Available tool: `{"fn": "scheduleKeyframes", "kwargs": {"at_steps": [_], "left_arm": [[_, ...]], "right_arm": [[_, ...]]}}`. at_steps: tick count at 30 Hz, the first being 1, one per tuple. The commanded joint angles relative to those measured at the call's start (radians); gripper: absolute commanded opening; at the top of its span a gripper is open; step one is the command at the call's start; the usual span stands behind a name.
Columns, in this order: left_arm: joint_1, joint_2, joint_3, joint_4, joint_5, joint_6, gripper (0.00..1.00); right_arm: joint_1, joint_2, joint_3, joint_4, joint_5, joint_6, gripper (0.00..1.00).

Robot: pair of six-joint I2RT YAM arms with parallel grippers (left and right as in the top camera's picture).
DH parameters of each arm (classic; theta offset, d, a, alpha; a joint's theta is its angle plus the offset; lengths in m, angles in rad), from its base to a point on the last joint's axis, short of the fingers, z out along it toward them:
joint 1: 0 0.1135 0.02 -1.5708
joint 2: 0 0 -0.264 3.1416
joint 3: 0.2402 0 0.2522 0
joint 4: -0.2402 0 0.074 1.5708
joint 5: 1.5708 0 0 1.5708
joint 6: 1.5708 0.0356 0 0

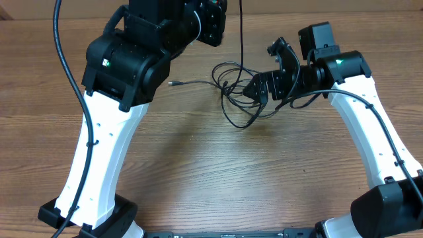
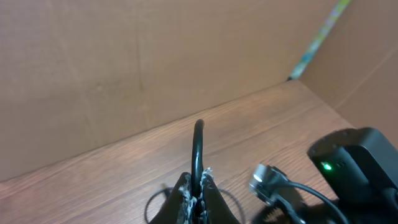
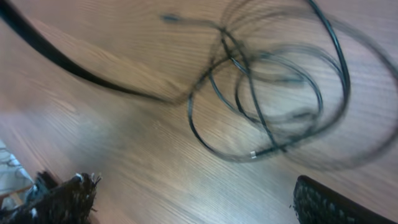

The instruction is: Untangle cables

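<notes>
Left gripper (image 2: 198, 191) pressed together, pinching a cable (image 2: 198, 146). Right gripper (image 1: 255, 87) spread wide, nothing between fingers, at the right edge of the tangle (image 1: 234, 99). Tangle lies on table (image 1: 198, 165), upper centre of overhead. One strand runs to the top edge. Plug (image 1: 173, 84) trails left.

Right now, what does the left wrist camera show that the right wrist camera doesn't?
Only the left wrist view shows the left pincer shut on one black cable that stands up between its fingers, the cardboard walls behind it, and the other arm's black housing with a green light. Only the right wrist view, which is blurred, shows the tangled cable loops lying on the wooden table, a small plug end, and the right pincer open and holding nothing. Both views show the table surface and thin black cable.
</notes>
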Motion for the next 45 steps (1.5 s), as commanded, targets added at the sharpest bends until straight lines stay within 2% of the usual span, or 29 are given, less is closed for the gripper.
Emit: {"fn": "scheduleKeyframes", "kwargs": {"at_steps": [1, 5, 16, 17, 20, 23, 24, 25, 34, 36, 40, 45], "left_arm": [[-0.006, -0.031, 0.008, 0.012, 0.069, -0.032, 0.04], [-0.006, -0.031, 0.008, 0.015, 0.084, -0.04, 0.04], [-0.006, -0.031, 0.008, 0.04, 0.15, -0.073, 0.04], [-0.006, -0.031, 0.008, 0.041, 0.149, -0.073, 0.04], [-0.006, -0.031, 0.008, 0.031, 0.137, -0.072, 0.04], [-0.005, -0.031, 0.008, 0.008, 0.091, -0.072, 0.04], [-0.005, -0.031, 0.007, -0.002, 0.064, -0.071, 0.04], [-0.005, -0.031, 0.007, -0.011, 0.035, -0.072, 0.04], [-0.005, -0.031, 0.007, -0.086, -0.126, -0.072, 0.04], [-0.005, -0.028, 0.006, -0.116, -0.161, -0.072, 0.08], [-0.005, -0.014, 0.0, -0.181, -0.203, -0.072, 0.22], [-0.005, 0.006, -0.003, -0.259, -0.203, -0.072, 0.19]], "right_arm": [[0.003, -0.011, 0.017, 0.067, -0.124, -0.009, 1.0], [0.004, -0.01, 0.017, 0.161, -0.208, -0.009, 1.0], [0.068, 0.03, 0.012, 0.294, -0.167, -0.003, 1.0], [0.074, 0.041, 0.012, 0.298, -0.149, 0.008, 0.97], [0.083, 0.06, 0.012, 0.296, -0.096, 0.018, 0.72], [0.082, 0.064, 0.012, 0.29, -0.086, 0.019, 0.22], [0.08, 0.064, 0.012, 0.288, -0.075, 0.037, 0.1], [0.078, 0.064, 0.013, 0.282, -0.053, 0.064, 0.04], [0.074, 0.054, 0.021, 0.18, 0.277, 0.133, 0.04], [0.074, 0.038, 0.054, 0.142, 0.341, 0.153, 0.04], [0.074, -0.002, 0.199, 0.045, 0.433, 0.153, 0.04], [0.076, -0.015, 0.478, -0.071, 0.52, 0.152, 0.04]]}}
